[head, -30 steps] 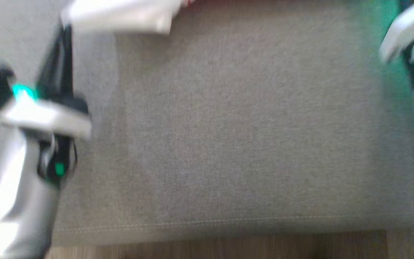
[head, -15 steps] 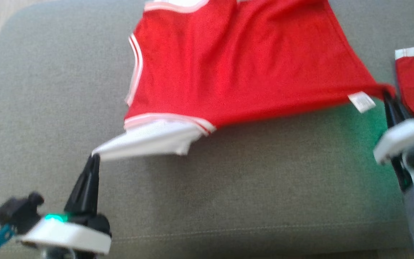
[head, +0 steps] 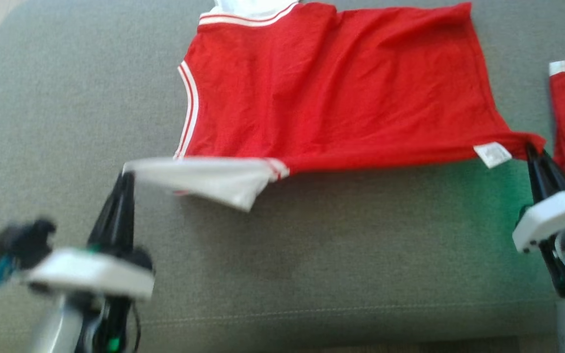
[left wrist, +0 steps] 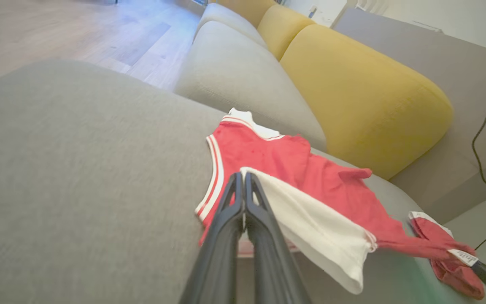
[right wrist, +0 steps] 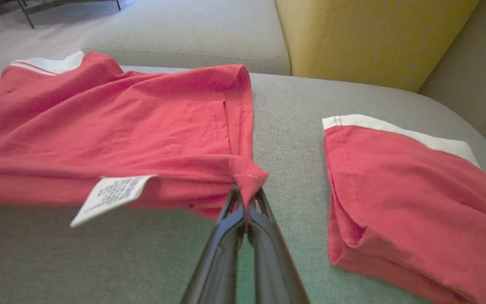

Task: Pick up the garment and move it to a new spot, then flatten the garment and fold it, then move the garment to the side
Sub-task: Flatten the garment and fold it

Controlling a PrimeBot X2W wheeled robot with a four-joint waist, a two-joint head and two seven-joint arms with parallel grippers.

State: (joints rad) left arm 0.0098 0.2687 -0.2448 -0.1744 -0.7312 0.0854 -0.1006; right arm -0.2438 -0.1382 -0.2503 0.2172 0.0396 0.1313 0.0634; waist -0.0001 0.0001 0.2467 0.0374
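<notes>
Right gripper (right wrist: pixel 245 197) on garment (right wrist: pixel 141 118) near unreadable white label (right wrist: pixel 114 196)

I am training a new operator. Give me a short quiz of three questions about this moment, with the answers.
1. True or false: the left gripper and the right gripper are both shut on the shirt.
2. Which part does the left gripper hold? A) white sleeve B) collar C) label
3. What lies on the sofa beside the right gripper?
Key: 1 true; 2 A; 3 a second red garment.
</notes>
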